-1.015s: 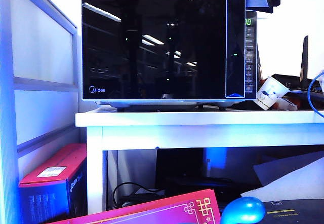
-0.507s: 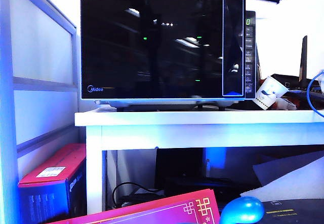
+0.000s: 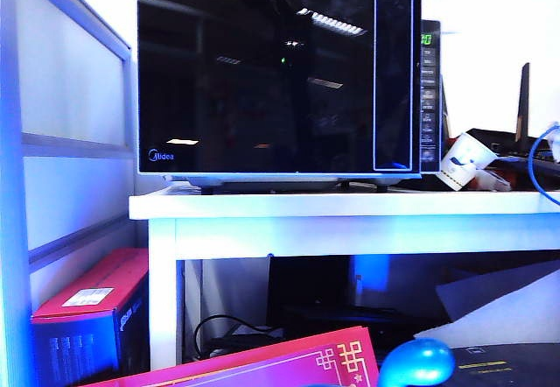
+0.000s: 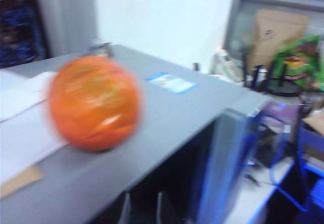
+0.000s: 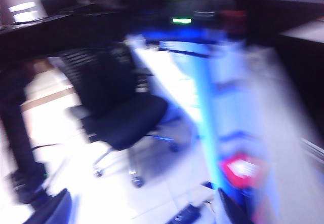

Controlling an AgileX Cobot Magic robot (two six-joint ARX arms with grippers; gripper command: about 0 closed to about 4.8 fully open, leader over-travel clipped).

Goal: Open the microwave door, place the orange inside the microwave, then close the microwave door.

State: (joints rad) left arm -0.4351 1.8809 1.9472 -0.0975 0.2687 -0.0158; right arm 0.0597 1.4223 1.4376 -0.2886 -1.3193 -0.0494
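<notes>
1. Step in hand, as judged: opening the microwave door [image 3: 262, 72]. In the exterior view the door fills the upper centre. Its right edge stands in front of the button column, so it looks ajar rather than flush. How far it has swung cannot be told.
2. The orange [image 4: 93, 110] is not in the exterior view. The left wrist view shows it blurred, resting on a grey flat surface and touching a white paper sheet [image 4: 25, 127].
3. The left gripper [image 4: 143, 209] is near the orange. Its jaws are apart with nothing between them, and it is not touching the fruit.
4. The right gripper [image 5: 139, 211] has its jaws spread wide and empty. Its view is smeared and shows an office chair [image 5: 119, 107] and floor, not the door.
5. To do it well: swing the door fully clear before moving the fruit. Centre the left jaws on the orange's widest part and close gently, since it could roll. Keep the right arm out of the door's arc.
6. Count:
   - One microwave [image 3: 429, 98] and one door.
   - One orange.
   - Two grippers.
   - One white table [image 3: 350, 221].
   - One paper cup [image 3: 459, 161].
   - One red box [image 3: 87, 308].
   - One blue rounded object [image 3: 418, 362].
</notes>
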